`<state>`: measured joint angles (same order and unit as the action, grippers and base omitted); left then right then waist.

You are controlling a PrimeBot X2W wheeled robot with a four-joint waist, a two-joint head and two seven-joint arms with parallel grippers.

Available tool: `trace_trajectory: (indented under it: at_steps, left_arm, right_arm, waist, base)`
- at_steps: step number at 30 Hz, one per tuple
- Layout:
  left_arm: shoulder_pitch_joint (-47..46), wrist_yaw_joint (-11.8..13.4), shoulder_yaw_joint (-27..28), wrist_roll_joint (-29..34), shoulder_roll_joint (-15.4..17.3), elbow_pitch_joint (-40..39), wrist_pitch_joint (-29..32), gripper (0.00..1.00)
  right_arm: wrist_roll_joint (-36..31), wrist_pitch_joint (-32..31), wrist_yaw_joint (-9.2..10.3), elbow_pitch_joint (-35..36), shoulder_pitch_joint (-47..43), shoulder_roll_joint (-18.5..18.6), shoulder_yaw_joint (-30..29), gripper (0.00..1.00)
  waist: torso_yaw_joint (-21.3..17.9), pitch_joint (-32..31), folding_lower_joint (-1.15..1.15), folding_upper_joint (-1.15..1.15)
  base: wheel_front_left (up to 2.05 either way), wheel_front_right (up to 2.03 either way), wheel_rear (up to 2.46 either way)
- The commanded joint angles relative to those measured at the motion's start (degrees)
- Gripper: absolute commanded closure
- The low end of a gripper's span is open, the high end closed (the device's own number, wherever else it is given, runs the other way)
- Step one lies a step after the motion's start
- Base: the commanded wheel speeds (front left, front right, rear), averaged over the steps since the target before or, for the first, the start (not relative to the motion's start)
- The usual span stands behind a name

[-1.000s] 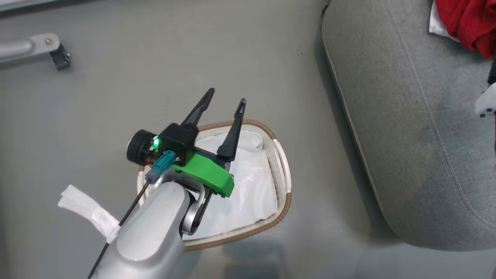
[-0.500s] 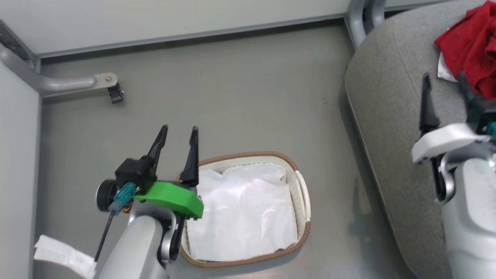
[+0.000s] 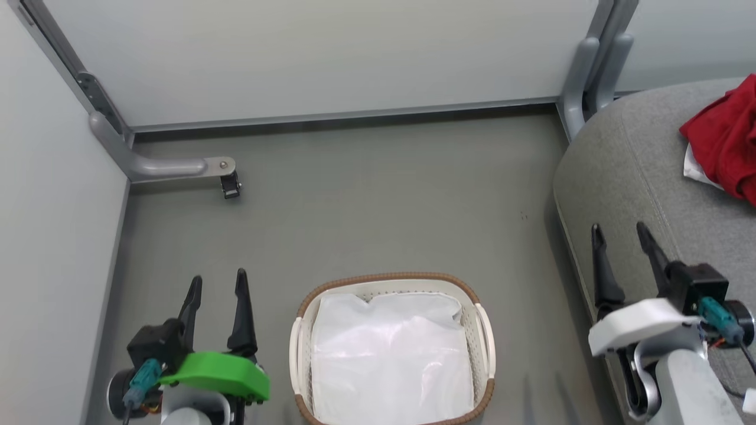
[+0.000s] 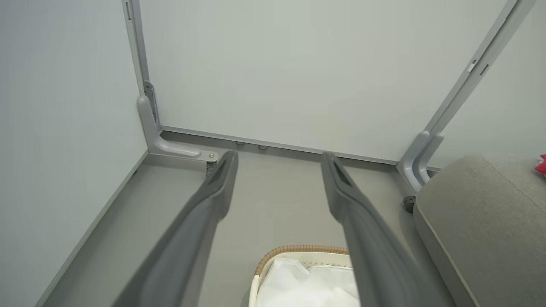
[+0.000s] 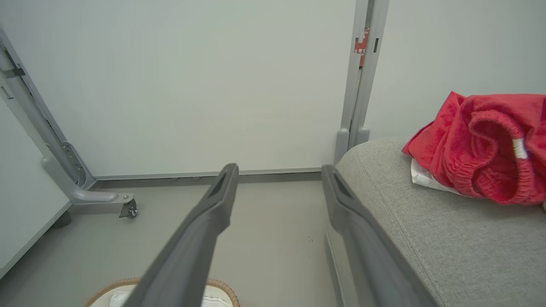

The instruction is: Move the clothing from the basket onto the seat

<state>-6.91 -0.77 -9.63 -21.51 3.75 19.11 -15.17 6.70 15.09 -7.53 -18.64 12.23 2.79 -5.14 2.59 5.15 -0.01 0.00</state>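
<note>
Cut off: the clothing (image 3: 723,141) runs off the right edge of the head view, and the near end of the basket (image 3: 390,277) is lost under the bottom edge.
Hard to make out: the red heap reads as one bundle, so I cannot tell whether it is one garment or two. A white piece pokes out beneath it, and it could be trim or a separate cloth.
Basket: it stands on the floor (image 3: 384,206) at the bottom centre of the head view. A crumpled white lining (image 3: 390,354) covers its inside.
Clothing: it lies on the seat (image 3: 638,171) in the upper right of the frame, well apart from the basket.
Seat: it is a grey cushion along the right side, with its rounded front edge near the basket.
Left jaws: they are at the lower left, just beside the basket, spread wide with nothing between them.
Right jaws: they are at the lower right, over the seat's front edge, spread wide and empty, apart from the clothing.
</note>
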Motion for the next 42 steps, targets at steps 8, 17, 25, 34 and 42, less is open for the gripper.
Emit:
trace_trajectory:
  at_steps: [8,17,25,34,42]
  left_arm:
    - [5.2,-1.0,2.4,0.9,-0.5,-1.4,0.0,0.00]
    - [6.3,-1.7,2.0,0.7,-0.7,-0.2,0.0,0.00]
    - [5.9,-1.8,1.8,0.8,-0.8,0.7,0.0,0.00]
    - [5.5,-1.8,1.4,0.2,-0.9,3.0,0.0,1.00]
    - [5.0,-2.3,3.0,-6.9,-0.9,2.9,2.3,1.00]
  right_arm:
    - [3.7,0.1,0.08,2.6,-6.2,0.2,2.2,0.00]
    - [4.3,0.1,0.08,2.9,-8.3,0.2,2.5,0.00]
    - [4.4,0.1,0.08,2.2,-8.4,0.2,2.3,0.00]
    - [4.6,-0.1,0.00,0.4,-8.4,-0.4,2.6,1.00]
    - [12.7,-2.6,0.00,-0.1,-8.1,-0.5,2.0,1.00]
  waist:
    - [0.9,-2.3,0.01,0.00]
    - [1.1,-3.2,0.01,0.00]
    - [1.1,-3.5,0.01,0.00]
    - [1.1,-3.4,0.01,0.00]
    - [0.9,-3.5,0.01,0.00]
  base:
    - [0.00,0.00,0.00]
    - [0.00,0.00,0.00]
    - [0.00,0.00,0.00]
    - [0.00,0.00,0.00]
    - [0.00,0.00,0.00]
